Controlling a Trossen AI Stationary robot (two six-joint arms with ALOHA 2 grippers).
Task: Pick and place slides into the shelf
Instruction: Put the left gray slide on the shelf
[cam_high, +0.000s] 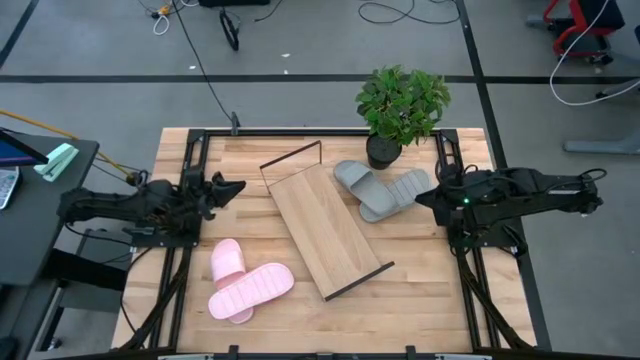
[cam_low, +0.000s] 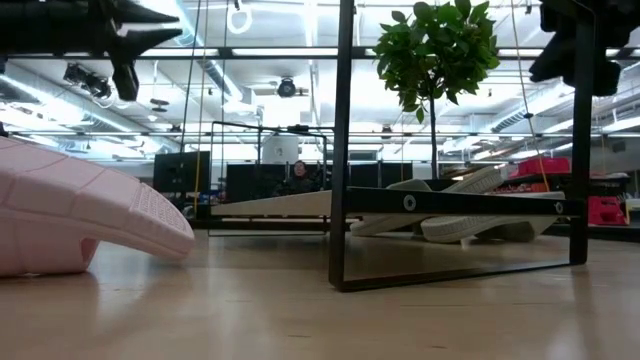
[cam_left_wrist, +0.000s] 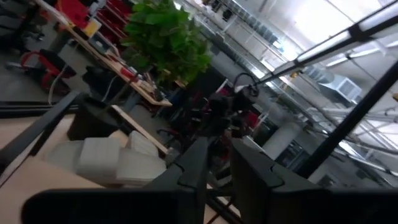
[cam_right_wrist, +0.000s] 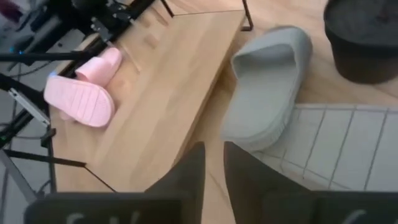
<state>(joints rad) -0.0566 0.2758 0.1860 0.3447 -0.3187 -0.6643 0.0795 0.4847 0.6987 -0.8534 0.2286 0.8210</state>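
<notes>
The shelf (cam_high: 325, 230) is a light-wood board lying slantwise mid-table, with black wire frames at both ends. Two grey slides lie to its right: one (cam_high: 355, 180) (cam_right_wrist: 267, 87) with its footbed up, the other (cam_high: 405, 190) (cam_right_wrist: 348, 146) with its sole up, overlapping it. Two pink slides (cam_high: 228, 262) (cam_high: 252, 292) lie to the shelf's left near the front, the nearer one sole up and resting across the other. My left gripper (cam_high: 238, 187) hovers slightly open left of the shelf's far end. My right gripper (cam_high: 420, 200) hovers slightly open just right of the grey slides. Both are empty.
A potted green plant (cam_high: 385, 150) stands at the far edge, just behind the grey slides. Black rails (cam_high: 190, 180) (cam_high: 455, 180) run along the table's left and right sides. Bare tabletop (cam_high: 430, 290) lies right of the shelf's near end.
</notes>
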